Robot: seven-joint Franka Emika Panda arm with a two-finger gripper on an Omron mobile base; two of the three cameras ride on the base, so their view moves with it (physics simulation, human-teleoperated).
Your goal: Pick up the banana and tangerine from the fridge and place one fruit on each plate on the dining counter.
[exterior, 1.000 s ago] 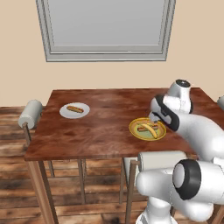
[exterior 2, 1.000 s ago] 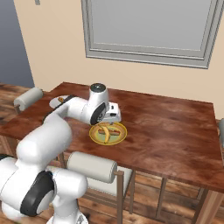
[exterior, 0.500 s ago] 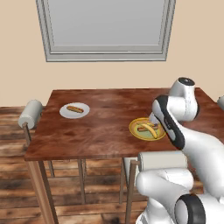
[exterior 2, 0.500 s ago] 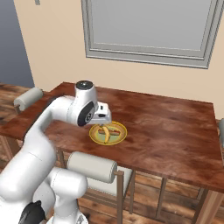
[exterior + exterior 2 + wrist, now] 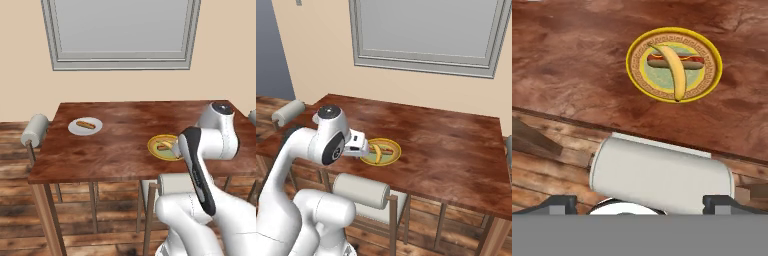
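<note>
Gripper (image 5: 640, 202) wide open and empty, its two dark tips spread far apart at the bottom of the hand view, nothing between them. In the right base view the gripper (image 5: 363, 148) sits at the near edge of the desk (image 5: 456, 145), just beside the yellow plate (image 5: 387, 159). The arm is folded tight: the white forearm climbs from the base, bends at a big round joint and turns the hand toward the plate. The hand looks down over a white chair cushion (image 5: 660, 172) with the desk beyond it. And there's the banana (image 5: 674, 71), lying on the yellow plate (image 5: 637, 52), draped across a brown sausage (image 5: 696, 61). Over on the far left of the desk, the white plate (image 5: 73, 128) carries another sausage (image 5: 85, 124), well apart from the arm.
</note>
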